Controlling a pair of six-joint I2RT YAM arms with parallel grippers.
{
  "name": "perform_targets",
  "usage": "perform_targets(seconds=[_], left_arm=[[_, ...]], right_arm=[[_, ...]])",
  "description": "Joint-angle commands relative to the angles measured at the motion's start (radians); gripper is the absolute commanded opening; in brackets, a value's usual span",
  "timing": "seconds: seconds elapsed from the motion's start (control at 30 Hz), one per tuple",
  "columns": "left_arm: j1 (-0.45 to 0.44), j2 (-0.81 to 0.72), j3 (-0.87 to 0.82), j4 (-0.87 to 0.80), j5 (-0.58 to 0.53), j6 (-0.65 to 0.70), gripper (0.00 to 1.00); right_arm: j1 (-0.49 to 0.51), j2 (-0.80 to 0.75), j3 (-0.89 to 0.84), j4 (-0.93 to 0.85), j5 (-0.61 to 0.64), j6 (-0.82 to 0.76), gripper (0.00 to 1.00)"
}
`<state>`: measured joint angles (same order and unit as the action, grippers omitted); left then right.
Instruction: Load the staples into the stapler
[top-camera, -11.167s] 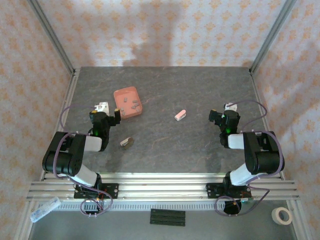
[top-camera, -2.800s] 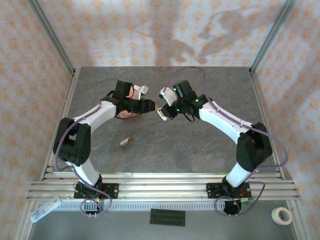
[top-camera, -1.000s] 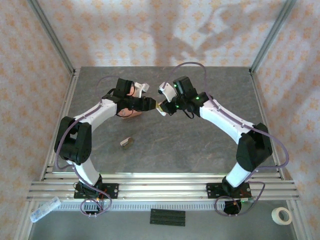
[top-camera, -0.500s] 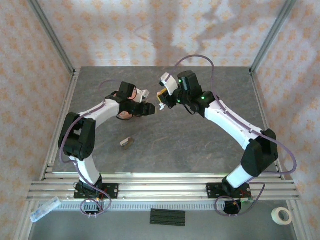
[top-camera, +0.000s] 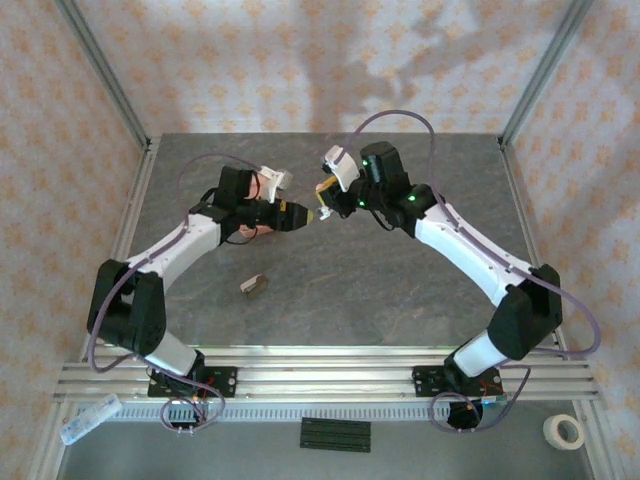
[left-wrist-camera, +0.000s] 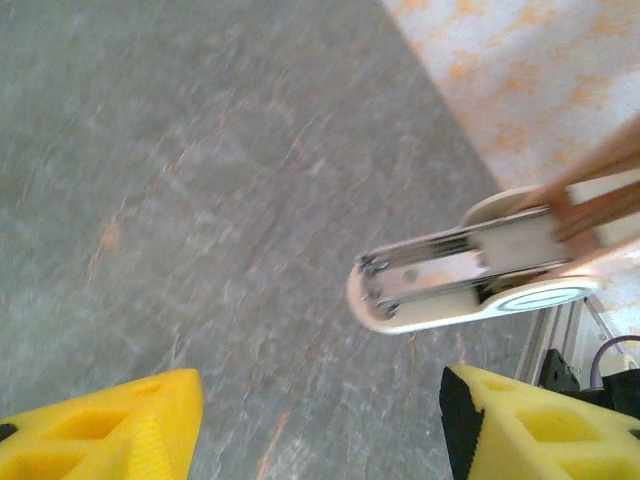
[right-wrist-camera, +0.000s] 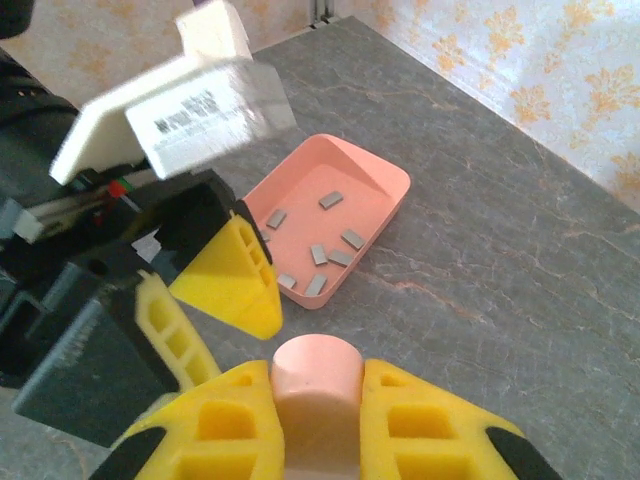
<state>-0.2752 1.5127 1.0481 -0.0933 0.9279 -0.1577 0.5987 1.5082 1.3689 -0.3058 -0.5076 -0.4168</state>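
**Stapler pinched mid-table, left pincer spread**

The bare table (top-camera: 400, 300) lies open from 3 to 6 o'clock, and a small brown block (top-camera: 253, 284) sits at 8. Mid-table, the right gripper (right-wrist-camera: 315, 392) pinches the stapler (left-wrist-camera: 455, 280) by its pink end, its metal channel exposed. The left gripper (top-camera: 310, 214) faces it, fingers spread and empty. The staples (right-wrist-camera: 322, 252) lie inside the pink tray (right-wrist-camera: 385, 185) at 10.

- The stapler (right-wrist-camera: 315, 372) is clamped in my right gripper (right-wrist-camera: 315, 400), held in the air above the table (right-wrist-camera: 500, 250). Its rounded pale pink end faces my right wrist camera. My left wrist camera shows its white body and bare metal channel, roughly level.
- The staples (right-wrist-camera: 318, 254) are several short grey strips lying scattered and flat inside the salmon-pink tray (right-wrist-camera: 392, 185).
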Motion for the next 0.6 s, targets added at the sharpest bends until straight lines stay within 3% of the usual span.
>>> perform_targets(seconds=[0.0, 0.1, 0.23, 0.57], left_arm=[[-0.004, -0.074, -0.065, 0.232, 0.066, 0.078, 0.67], [-0.004, -0.123, -0.107, 0.34, 0.096, 0.118, 0.69], [-0.004, -0.155, -0.109, 0.358, 0.149, 0.184, 0.73], [-0.008, -0.142, -0.022, 0.097, 0.34, 0.46, 0.7]], right_arm=[[-0.018, -0.061, -0.018, 0.015, -0.089, -0.025, 0.0], [-0.025, -0.08, -0.02, -0.009, -0.139, -0.044, 0.0], [-0.028, -0.088, 0.008, -0.105, -0.233, -0.129, 0.0], [-0.025, -0.045, 0.114, -0.279, -0.38, -0.257, 0.01]])
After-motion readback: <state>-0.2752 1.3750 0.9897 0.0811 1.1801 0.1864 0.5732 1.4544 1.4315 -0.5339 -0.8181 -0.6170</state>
